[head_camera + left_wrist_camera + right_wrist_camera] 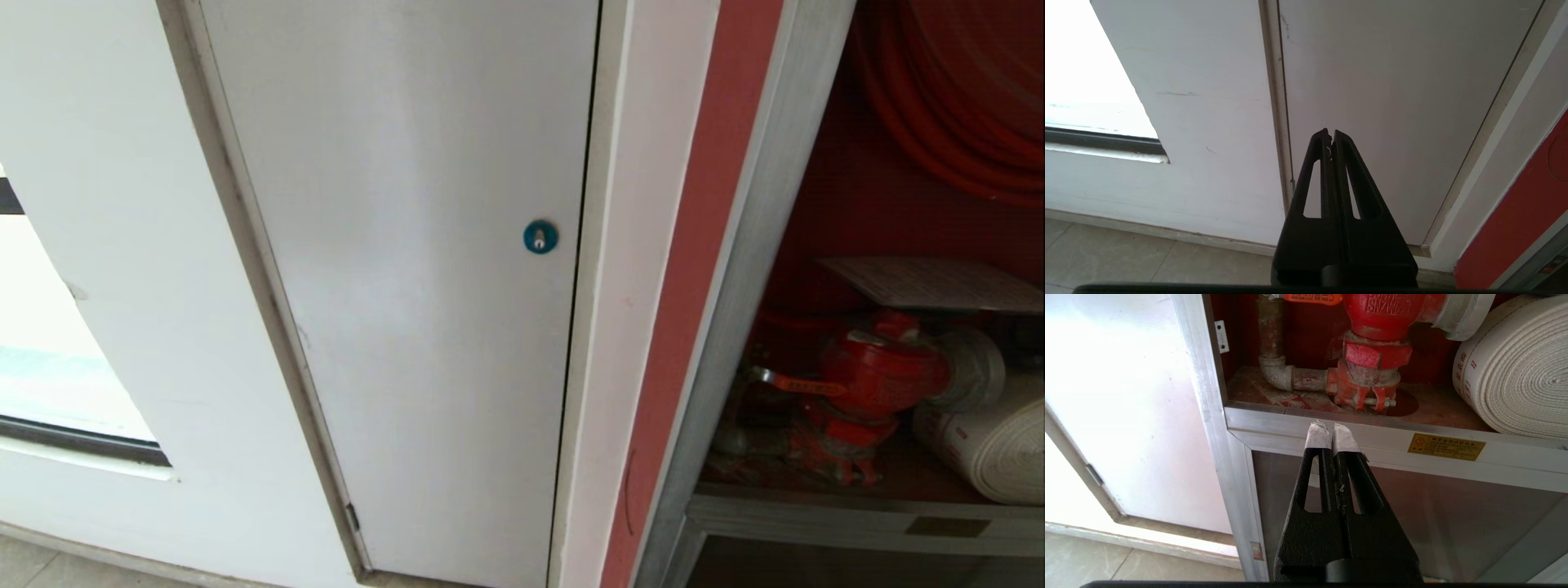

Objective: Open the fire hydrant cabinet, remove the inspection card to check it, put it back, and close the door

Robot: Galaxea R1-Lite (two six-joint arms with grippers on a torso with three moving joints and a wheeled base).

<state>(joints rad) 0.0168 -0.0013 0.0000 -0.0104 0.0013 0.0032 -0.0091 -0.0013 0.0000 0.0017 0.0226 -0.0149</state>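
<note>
Red cabinet (824, 204) interior shows at the right of the head view, so the opening looks done; the card (931, 282) lies flat above the valve (882, 371), not yet taken. Checking, returning and closing remain. My right hand (1332, 433) is pinched shut and empty below the shelf edge; my left hand (1330, 136) is shut too, facing the white panel (424, 245). The door itself is out of sight.

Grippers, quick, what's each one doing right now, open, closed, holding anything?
Left gripper: closed, holding nothing.
Right gripper: closed, holding nothing.
</note>
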